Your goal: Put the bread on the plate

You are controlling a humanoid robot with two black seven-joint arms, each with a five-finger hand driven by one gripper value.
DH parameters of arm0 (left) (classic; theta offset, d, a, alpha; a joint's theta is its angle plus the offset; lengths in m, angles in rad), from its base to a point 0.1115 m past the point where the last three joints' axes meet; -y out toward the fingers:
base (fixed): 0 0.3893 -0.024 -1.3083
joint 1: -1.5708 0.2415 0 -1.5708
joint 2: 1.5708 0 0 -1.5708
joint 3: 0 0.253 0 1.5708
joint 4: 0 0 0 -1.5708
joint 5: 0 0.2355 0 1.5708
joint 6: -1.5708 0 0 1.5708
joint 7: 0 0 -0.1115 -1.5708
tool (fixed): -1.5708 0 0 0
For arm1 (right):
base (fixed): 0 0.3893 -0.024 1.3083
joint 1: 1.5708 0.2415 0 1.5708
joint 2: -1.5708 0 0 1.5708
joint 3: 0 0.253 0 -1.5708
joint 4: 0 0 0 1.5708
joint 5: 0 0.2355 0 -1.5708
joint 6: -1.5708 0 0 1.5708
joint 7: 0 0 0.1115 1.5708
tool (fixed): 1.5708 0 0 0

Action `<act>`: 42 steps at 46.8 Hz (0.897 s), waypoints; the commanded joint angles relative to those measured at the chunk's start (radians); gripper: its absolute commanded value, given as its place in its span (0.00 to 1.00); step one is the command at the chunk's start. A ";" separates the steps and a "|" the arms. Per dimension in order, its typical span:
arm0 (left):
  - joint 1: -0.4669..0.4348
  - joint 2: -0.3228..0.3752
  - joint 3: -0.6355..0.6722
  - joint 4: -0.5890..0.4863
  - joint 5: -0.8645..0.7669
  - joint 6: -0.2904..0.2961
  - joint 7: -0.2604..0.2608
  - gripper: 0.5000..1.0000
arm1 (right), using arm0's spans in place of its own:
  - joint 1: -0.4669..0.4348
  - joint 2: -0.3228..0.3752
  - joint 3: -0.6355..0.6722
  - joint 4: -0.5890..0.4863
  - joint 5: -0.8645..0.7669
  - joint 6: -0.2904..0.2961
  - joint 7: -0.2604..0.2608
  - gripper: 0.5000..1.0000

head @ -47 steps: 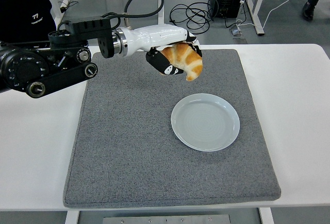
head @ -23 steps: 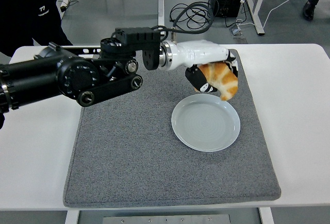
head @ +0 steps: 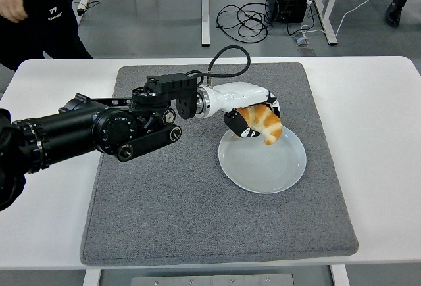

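A golden-brown croissant (head: pixel 264 124) is held in my left hand (head: pixel 247 119), whose fingers are curled around it. Hand and bread hang low over the upper left part of a pale blue plate (head: pixel 270 166), which lies on the grey mat (head: pixel 171 194). The bread's lower tip looks close to the plate's surface; whether it touches I cannot tell. My left arm (head: pixel 99 131) reaches in from the left edge across the mat. My right arm does not show.
The mat covers the middle of the white table (head: pixel 375 135). A person in dark clothes (head: pixel 36 10) stands behind the table's far left corner. Cables (head: pixel 243 20) and desk legs lie on the floor beyond the table.
My left hand has carried the croissant down and a little to the right, from high above the mat to low over the plate. The arm has swung in lower over the mat.
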 commanded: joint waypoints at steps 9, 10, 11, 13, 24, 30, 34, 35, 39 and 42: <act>0.054 0.000 0.013 0.000 0.000 0.009 0.001 0.01 | -0.001 0.000 0.000 0.000 0.000 0.000 0.000 1.00; 0.057 0.000 0.013 0.000 0.000 0.009 0.001 0.01 | -0.001 0.000 0.000 0.000 0.000 0.000 0.000 1.00; 0.060 0.000 0.013 0.000 0.000 0.009 0.001 0.01 | -0.001 0.000 0.000 0.000 0.000 0.000 0.000 1.00; 0.065 0.000 0.013 0.000 0.000 0.010 0.001 0.01 | -0.001 0.000 0.000 0.000 0.000 0.000 0.000 1.00; 0.074 0.000 0.011 0.000 -0.005 0.016 0.003 0.29 | 0.001 0.000 0.000 0.000 0.000 0.000 0.000 1.00; 0.074 0.000 0.010 0.000 -0.006 0.021 0.006 0.51 | 0.001 0.000 0.000 0.000 0.000 0.000 0.000 1.00; 0.074 0.000 0.010 0.000 -0.018 0.021 0.006 0.63 | 0.001 0.000 0.000 0.000 0.000 0.000 0.000 1.00; 0.074 0.000 0.010 0.000 -0.025 0.021 0.006 0.65 | 0.001 0.000 0.000 0.000 0.000 0.000 0.000 1.00; 0.074 0.000 0.011 0.000 -0.038 0.021 0.006 0.73 | 0.001 0.000 0.000 0.000 0.000 0.000 0.000 1.00; 0.076 0.000 0.011 0.000 -0.040 0.021 0.006 0.75 | 0.001 0.000 0.000 0.000 0.000 0.000 0.000 1.00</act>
